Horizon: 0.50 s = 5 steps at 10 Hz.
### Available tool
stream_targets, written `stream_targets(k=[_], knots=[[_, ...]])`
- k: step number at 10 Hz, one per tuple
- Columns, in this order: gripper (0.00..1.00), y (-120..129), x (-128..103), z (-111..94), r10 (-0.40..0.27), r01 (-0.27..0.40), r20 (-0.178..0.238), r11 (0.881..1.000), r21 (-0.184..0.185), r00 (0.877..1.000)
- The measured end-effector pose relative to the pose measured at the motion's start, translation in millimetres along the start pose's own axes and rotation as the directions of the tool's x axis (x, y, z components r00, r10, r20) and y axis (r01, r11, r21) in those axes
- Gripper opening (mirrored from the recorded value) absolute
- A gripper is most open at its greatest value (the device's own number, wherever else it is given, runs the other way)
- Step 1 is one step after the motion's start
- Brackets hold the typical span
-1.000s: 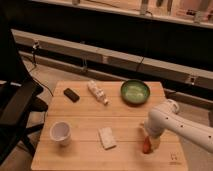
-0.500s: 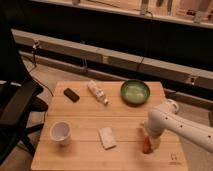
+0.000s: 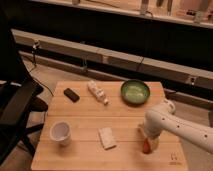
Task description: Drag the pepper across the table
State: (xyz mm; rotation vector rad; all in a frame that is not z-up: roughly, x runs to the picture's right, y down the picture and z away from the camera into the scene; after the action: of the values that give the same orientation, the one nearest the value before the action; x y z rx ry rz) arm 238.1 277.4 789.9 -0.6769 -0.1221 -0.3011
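Hand (image 3: pixel 149 141) seen lowered at near edge of worktop (image 3: pixel 125 116), on white arm, fingers spread apart. Pepper (image 3: pixel 146 147) found directly under hand, at fingertips, lying on boards; contact cannot be told. White block (image 3: pixel 106 138) placed near hand, level with it. Green bowl (image 3: pixel 135 92) set beyond hand, toward far edge. White cup (image 3: pixel 60 132), small bottle (image 3: pixel 98 93) and dark flat object (image 3: pixel 71 94) located well apart from hand.
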Motion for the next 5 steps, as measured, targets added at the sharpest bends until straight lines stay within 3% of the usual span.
stream_targets(k=[5], knots=[[0.31,3.3,-4.6,5.4,-0.024,0.025,0.006,1.000,-0.003,1.000]])
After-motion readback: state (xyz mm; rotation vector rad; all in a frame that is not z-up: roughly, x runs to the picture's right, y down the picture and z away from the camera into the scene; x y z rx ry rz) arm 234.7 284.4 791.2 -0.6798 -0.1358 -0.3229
